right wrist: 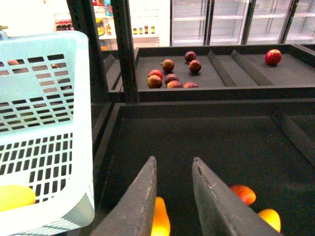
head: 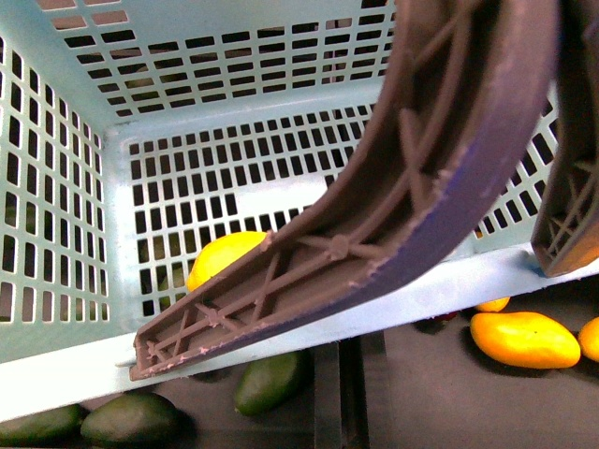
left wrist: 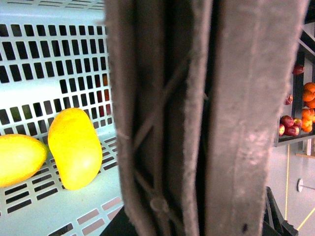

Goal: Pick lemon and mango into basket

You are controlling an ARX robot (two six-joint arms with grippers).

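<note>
The turquoise basket [head: 84, 187] fills the front view, with its brownish-purple ribbed handle [head: 412, 178] arching across it. My left gripper [left wrist: 197, 221] is shut on that handle [left wrist: 197, 118], which hides its fingers. Two smooth yellow fruits [left wrist: 74, 147] [left wrist: 17, 160] lie on the basket floor; I cannot tell which is the lemon. One of them shows through the open top in the front view [head: 225, 257]. My right gripper [right wrist: 174, 162] is open and empty over a dark shelf, right of the basket [right wrist: 44, 123]. An orange-yellow mango [right wrist: 160, 221] lies just under its fingers.
More mangoes [head: 524, 339] lie on the dark shelf at the front right. Dark green oval fruits [head: 271, 382] lie below the basket. A reddish-orange fruit [right wrist: 242, 193] sits on the same shelf. Red fruits [right wrist: 170, 78] fill a farther tray behind dividers.
</note>
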